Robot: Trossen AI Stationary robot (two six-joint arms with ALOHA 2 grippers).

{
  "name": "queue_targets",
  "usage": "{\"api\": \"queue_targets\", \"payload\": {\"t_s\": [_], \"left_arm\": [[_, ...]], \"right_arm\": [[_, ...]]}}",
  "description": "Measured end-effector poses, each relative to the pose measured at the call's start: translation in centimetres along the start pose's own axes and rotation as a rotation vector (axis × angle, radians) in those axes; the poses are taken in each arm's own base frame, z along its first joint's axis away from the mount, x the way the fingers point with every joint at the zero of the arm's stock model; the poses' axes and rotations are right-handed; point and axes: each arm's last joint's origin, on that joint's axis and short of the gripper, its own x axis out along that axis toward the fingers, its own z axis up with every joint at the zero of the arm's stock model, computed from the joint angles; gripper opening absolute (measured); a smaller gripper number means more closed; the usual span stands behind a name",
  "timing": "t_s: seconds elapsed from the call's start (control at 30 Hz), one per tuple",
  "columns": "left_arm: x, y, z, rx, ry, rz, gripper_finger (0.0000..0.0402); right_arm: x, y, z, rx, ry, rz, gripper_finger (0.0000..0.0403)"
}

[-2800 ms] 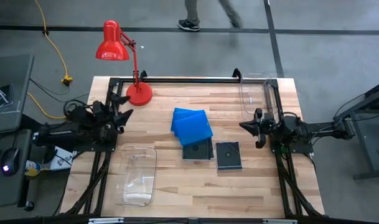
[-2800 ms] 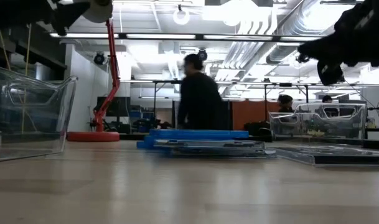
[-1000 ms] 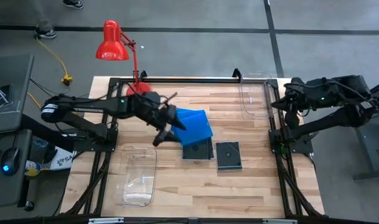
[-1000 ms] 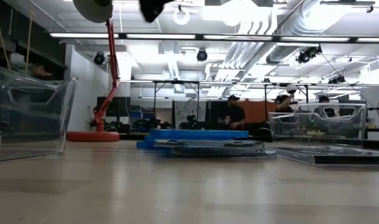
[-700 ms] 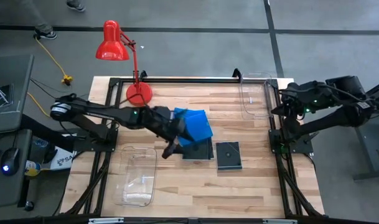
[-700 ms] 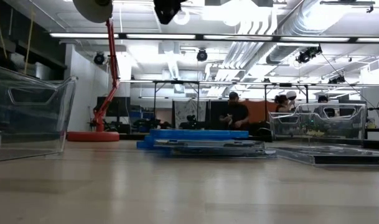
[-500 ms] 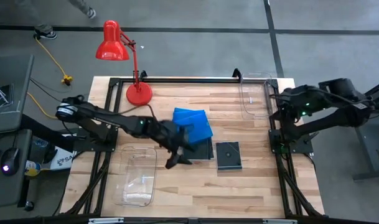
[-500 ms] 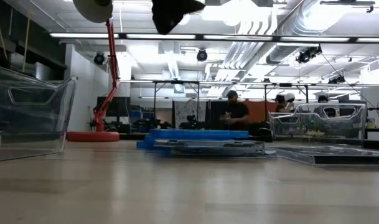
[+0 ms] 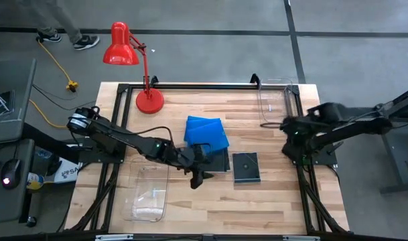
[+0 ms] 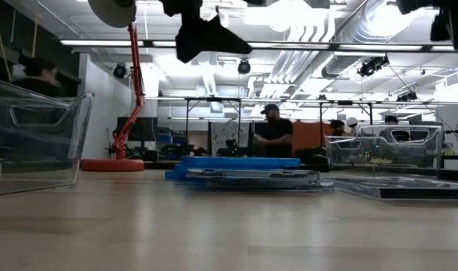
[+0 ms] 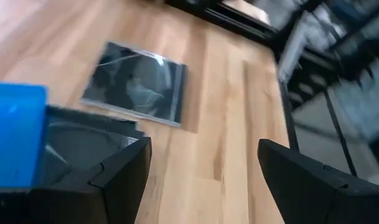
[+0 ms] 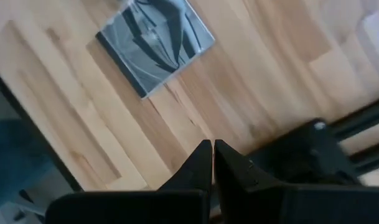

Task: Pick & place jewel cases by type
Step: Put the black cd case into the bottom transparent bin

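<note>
Right wrist view, right hand (image 12: 212, 163) closed, above lone dark case (image 12: 155, 44)

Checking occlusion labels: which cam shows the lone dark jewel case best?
High view: the lone dark jewel case lies whole and unobstructed on the table. Left wrist view shows it whole but tilted; right wrist view cuts it off at the top edge; low view shows only its thin edge.

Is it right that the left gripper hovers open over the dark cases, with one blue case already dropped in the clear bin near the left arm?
Not quite. The high view shows the clear bin empty; the blue cases lie stacked mid-table. The left gripper does hover open by the dark cases.
</note>
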Motion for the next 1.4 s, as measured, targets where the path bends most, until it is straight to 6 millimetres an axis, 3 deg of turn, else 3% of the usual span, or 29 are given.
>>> {"api": "queue_targets", "payload": {"t_s": [0.13,0.3,0.47,0.63,0.97,1.2,1.4], "left_arm": [[-0.1,-0.7,-0.5,-0.065,-0.028,0.044,0.0291],[2.1,-0.5,-2.7,-0.145,0.046,0.088,0.0291],[4.5,-0.4,-3.9,-0.234,0.047,0.055,0.0291],[5.8,-0.6,-3.7,-0.310,-0.066,0.024,0.0291],[7.1,1.0,-3.6,-0.485,-0.146,0.105,0.0291],[8.3,0.8,-2.8,-0.505,-0.169,0.065,0.0291],[11.0,0.9,-2.5,-0.520,-0.170,0.059,0.0291]], "right_arm": [[3.3,0.7,0.2,0.078,-0.017,0.036,0.0000],[7.1,1.2,0.0,0.197,-0.066,0.071,0.0000],[9.8,0.4,-1.4,0.323,-0.084,-0.005,0.0000],[11.6,-0.1,-2.7,0.394,-0.156,-0.017,0.0000],[15.4,0.2,-3.8,0.464,-0.307,0.180,0.0000],[17.4,-0.7,-4.5,0.486,-0.281,0.205,0.0000],[18.4,-1.2,-4.9,0.493,-0.236,0.206,0.0000]]}}
